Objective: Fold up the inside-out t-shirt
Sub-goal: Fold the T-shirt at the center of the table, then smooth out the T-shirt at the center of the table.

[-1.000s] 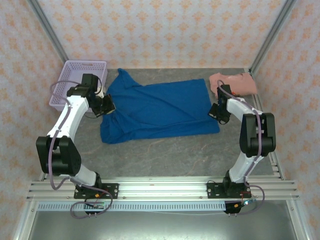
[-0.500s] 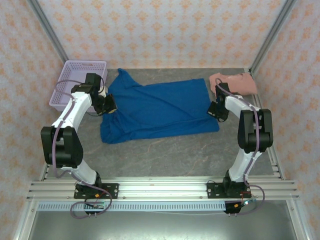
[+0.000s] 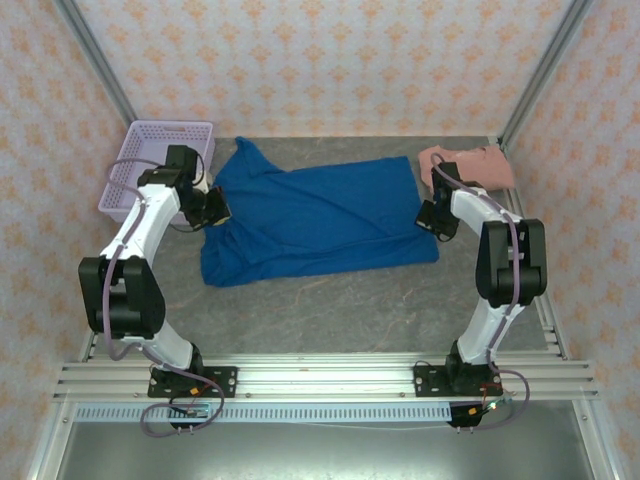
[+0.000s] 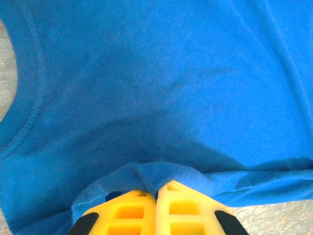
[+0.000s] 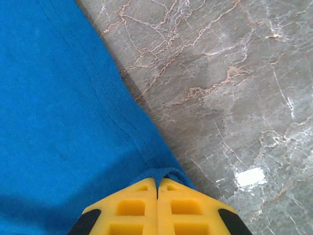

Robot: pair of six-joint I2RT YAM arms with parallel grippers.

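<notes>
- Blue cotton spreads wide across the middle of the grey marbled table [image 3: 330, 310]: the inside-out t-shirt [image 3: 315, 220] lies mostly flat and creased, with one part reaching toward the far wall.
- At the shirt's left edge, the left gripper [image 4: 156, 186] has its yellow fingers pressed together on a small raised fold of the blue fabric (the ribbed curve of the neckline shows at the left of that wrist view).
- At the shirt's right edge, the right gripper [image 5: 157, 182] is likewise closed tight. It pinches the stitched hem where the cloth meets bare stone.
- Both arms bend inward from their bases at the near rail.
- A lavender basket [image 3: 135, 160] stands in the far-left corner, near the left arm's wrist.
- A salmon-pink shirt [image 3: 470, 165] lies crumpled in the far-right corner, just beside the blue shirt's far right corner.
</notes>
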